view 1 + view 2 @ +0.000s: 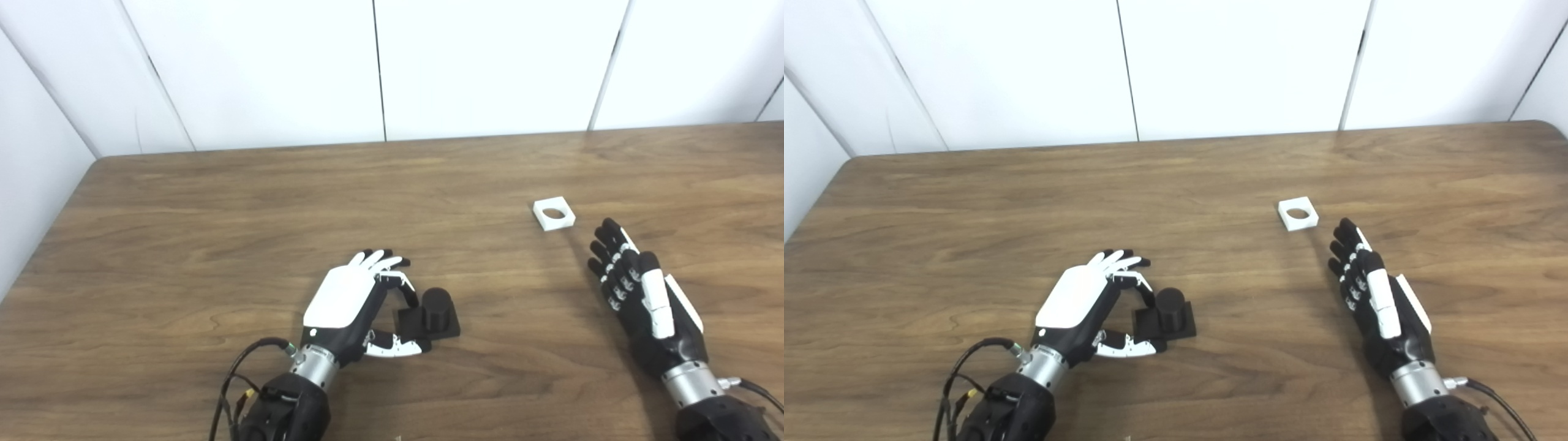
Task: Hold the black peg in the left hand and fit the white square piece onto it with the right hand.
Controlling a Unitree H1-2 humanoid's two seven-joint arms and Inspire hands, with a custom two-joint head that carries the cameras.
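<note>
Judging from the left eye view, you have the left robot hand point(352, 300) holding the black peg point(432, 313) on the table point(184, 245), a stiff, light-looking block best pinched at its square base, while the right eye view shows the right robot hand point(1372, 300) spread and empty near the white square piece point(1298, 214), rigid and thin, best gripped by its outer edges.

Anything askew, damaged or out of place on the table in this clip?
Nothing stands out. The black peg stands upright on its base, held by the left hand, and the white square piece lies flat, hole up, just beyond the open right hand. The table shows no spills or damage.
</note>
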